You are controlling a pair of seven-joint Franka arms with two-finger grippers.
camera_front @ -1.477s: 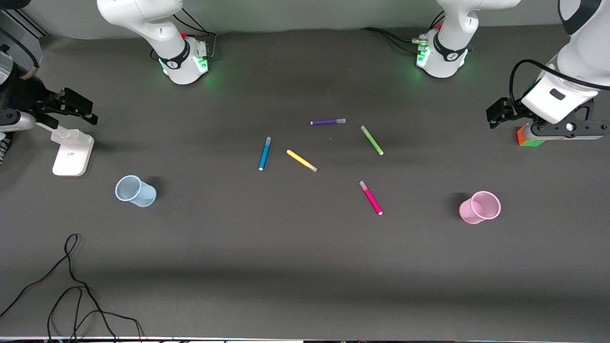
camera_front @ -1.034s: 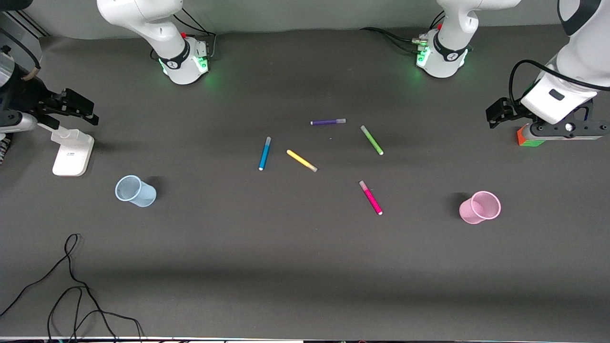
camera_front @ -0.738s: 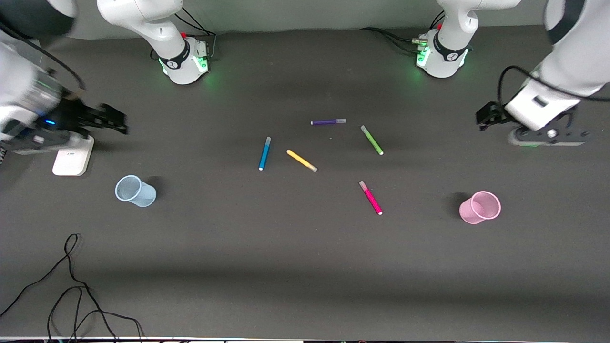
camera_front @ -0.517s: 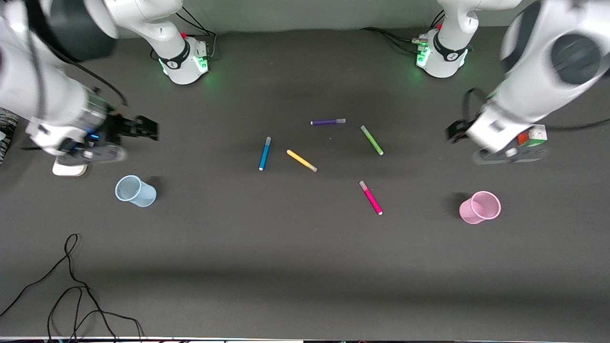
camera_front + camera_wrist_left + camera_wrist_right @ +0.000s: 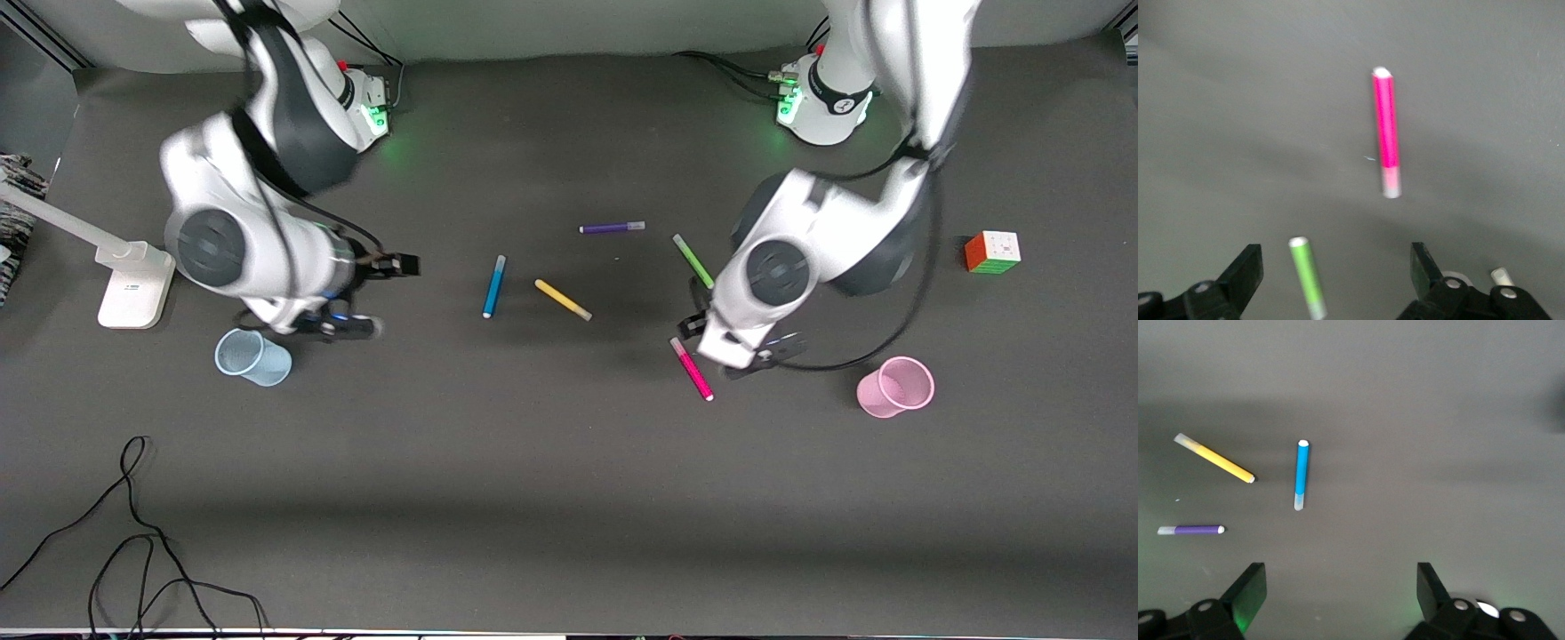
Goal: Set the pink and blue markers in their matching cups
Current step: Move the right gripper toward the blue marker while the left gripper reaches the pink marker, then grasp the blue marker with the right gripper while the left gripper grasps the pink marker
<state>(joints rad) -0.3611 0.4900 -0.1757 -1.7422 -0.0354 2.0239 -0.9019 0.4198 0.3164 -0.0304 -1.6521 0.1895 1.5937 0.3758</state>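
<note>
The blue marker [image 5: 493, 286] lies mid-table; the right wrist view shows it [image 5: 1301, 473] ahead of the open fingers. The pink marker [image 5: 692, 369] lies nearer the front camera, toward the left arm's end. My left gripper [image 5: 711, 333] hangs open and empty over the table between the green marker and the pink marker [image 5: 1386, 130]; in its wrist view [image 5: 1335, 270] the green marker's end sits between the jaws. My right gripper [image 5: 351, 307], seen in its wrist view [image 5: 1340, 590], is open and empty over the table between the pale blue cup [image 5: 253, 357] and the blue marker. The pink cup [image 5: 895, 387] stands upright toward the left arm's end.
A green marker [image 5: 693, 260], a yellow marker [image 5: 563, 300] and a purple marker [image 5: 612, 228] lie mid-table. A colour cube [image 5: 992, 252] sits at the left arm's end. A white stand [image 5: 133, 284] is at the right arm's end. A black cable [image 5: 133, 533] lies near the front edge.
Both arms have swung in from the table's ends toward the middle, the left to the pink and green markers, the right toward the blue marker. The markers and cups have not moved.
</note>
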